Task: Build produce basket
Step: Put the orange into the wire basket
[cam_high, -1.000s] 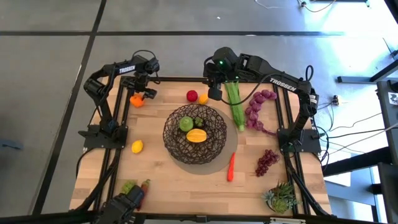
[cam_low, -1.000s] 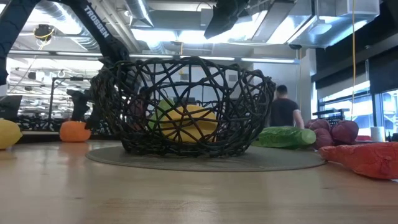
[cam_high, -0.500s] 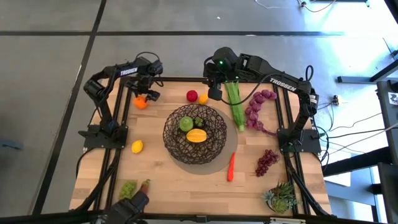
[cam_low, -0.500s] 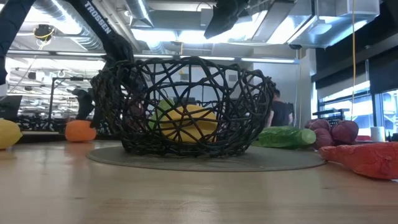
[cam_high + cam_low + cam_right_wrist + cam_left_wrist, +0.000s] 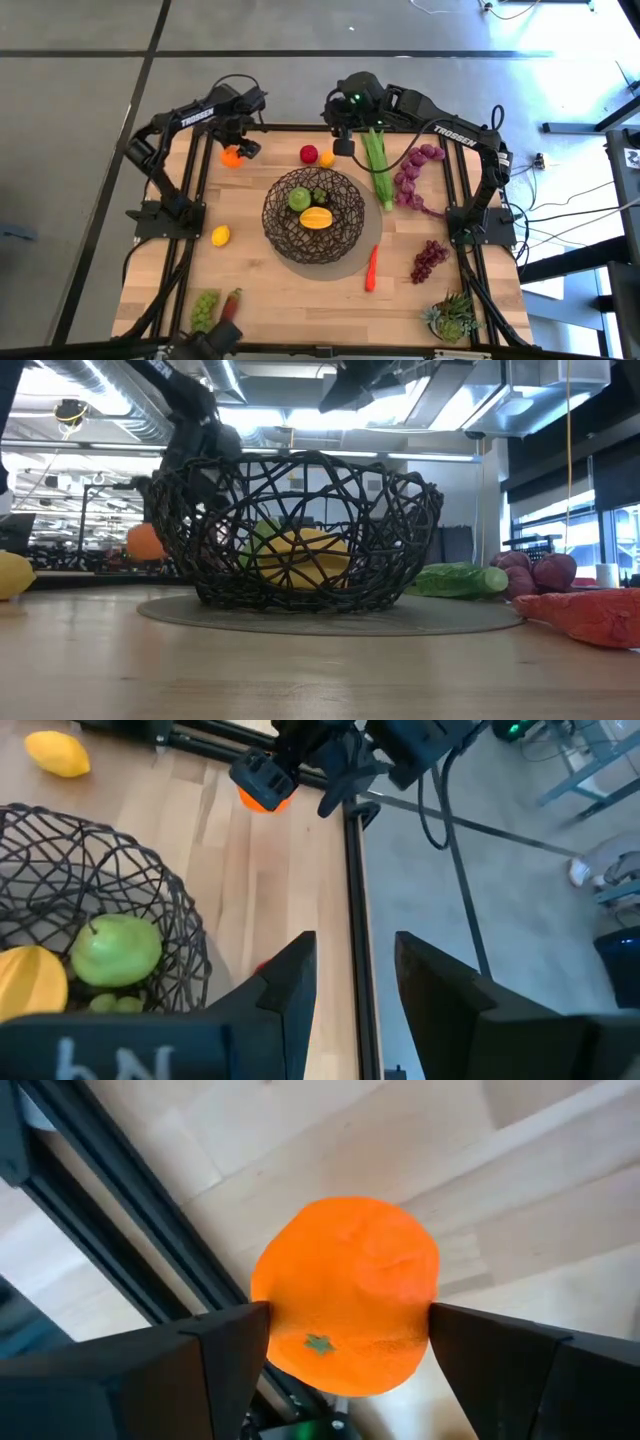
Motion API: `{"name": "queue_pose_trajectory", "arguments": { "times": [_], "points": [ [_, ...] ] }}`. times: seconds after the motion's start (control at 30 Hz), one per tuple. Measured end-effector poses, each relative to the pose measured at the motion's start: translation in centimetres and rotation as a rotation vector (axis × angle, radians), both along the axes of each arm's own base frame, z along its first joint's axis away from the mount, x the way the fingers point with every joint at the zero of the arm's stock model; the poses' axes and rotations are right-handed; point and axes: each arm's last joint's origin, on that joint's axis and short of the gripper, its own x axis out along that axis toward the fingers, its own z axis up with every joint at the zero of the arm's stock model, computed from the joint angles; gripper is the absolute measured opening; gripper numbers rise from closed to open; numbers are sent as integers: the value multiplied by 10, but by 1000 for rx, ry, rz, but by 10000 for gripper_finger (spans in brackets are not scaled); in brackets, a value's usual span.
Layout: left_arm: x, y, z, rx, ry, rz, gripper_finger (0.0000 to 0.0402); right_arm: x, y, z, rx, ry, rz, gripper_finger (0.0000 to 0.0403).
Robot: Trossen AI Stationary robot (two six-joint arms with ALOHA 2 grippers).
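The basket (image 5: 314, 215), a dark wire-mesh bowl on a grey round mat (image 5: 372, 240), stood near the middle of the table (image 5: 270, 290) and served as the reference point. Inside it lay a green apple (image 5: 299, 199), a star fruit and a small green item that could not be identified.

The left end effector (image 5: 238, 152) was at the table's far edge, beyond the basket and to its left in the high view. Its 2 fingers (image 5: 210, 1350) pressed against opposite sides of an orange (image 5: 347, 1293), which filled the gap between them. In the low view the orange (image 5: 145, 541) appeared raised off the table surface, behind the basket's left rim.

The right end effector (image 5: 343, 145) hovered above the far edge of the table, just beyond the basket. Its fingers (image 5: 290, 982) stood apart with nothing between them.

Produce outside the basket:
- A red apple (image 5: 309, 154) and a second small orange (image 5: 326, 158), touching each other, just beyond the basket's far rim.
- A long green leafy stalk (image 5: 378, 170) to the basket's right, near the right end effector.
- A string of purple onions further right of the stalk, and a second purple bunch (image 5: 429, 259) to the near right.
- A red chilli at the mat's near-right edge.
- A lemon (image 5: 220, 236) to the basket's left.
- Green grapes (image 5: 206, 305) and a red chilli (image 5: 232, 300) near the front-left corner.

A spiky succulent plant (image 5: 452, 316) stood at the front-right corner.
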Motion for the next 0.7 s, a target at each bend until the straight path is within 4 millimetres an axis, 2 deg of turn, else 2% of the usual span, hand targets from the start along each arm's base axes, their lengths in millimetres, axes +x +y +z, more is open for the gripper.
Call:
{"name": "queue_pose_trajectory", "arguments": {
  "times": [0.4, 0.6, 0.7],
  "points": [
    [21, -47, 72, 142, -166, -184, 254, -1, 1, 3, 15, -18, -11, 133],
    [36, -79, 92, 179, -269, -251, 254, -13, 8, 0, 56, 83, -8, 133],
    [46, -97, 96, 192, -317, -284, 254, -24, 13, 8, 82, 78, -19, 133]
  ]
}}
